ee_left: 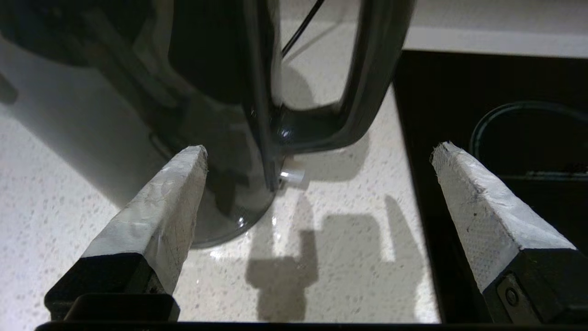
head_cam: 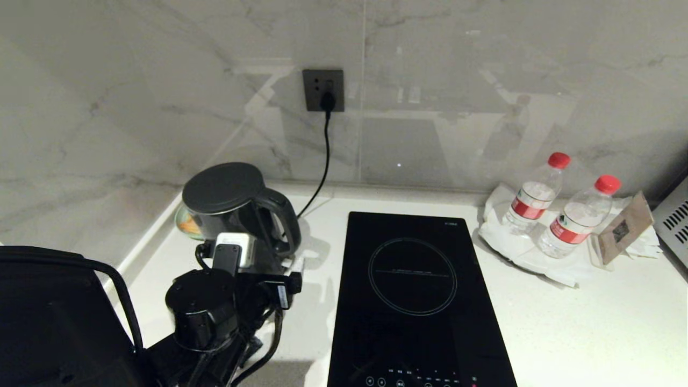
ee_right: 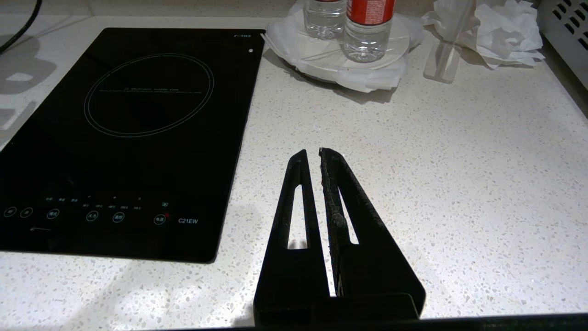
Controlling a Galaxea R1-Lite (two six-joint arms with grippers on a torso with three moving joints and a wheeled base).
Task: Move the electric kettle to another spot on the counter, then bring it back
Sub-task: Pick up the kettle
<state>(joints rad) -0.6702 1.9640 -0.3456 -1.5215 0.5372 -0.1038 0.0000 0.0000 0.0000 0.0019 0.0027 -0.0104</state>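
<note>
The electric kettle [head_cam: 226, 201], glossy black with a flat grey lid, stands at the back left of the white speckled counter [head_cam: 591, 322]. Its loop handle [head_cam: 285, 217] faces the hob. My left gripper [head_cam: 271, 257] is open just in front of it. In the left wrist view its white-taped fingers [ee_left: 161, 207] spread wide around the gripper's middle [ee_left: 321, 148]. The kettle body [ee_left: 220, 92] and handle [ee_left: 367, 82] lie just beyond the tips, untouched. My right gripper [ee_right: 311, 151] is shut and empty above the bare counter [ee_right: 459, 184], right of the hob.
A black induction hob [head_cam: 419, 301] lies right of the kettle. A cord [head_cam: 324, 156] runs from the wall socket [head_cam: 323, 90] down behind the kettle. Two water bottles [head_cam: 535, 199] and a card stand [head_cam: 623, 228] sit on white paper at the back right. A vented appliance [head_cam: 674, 220] borders the right edge.
</note>
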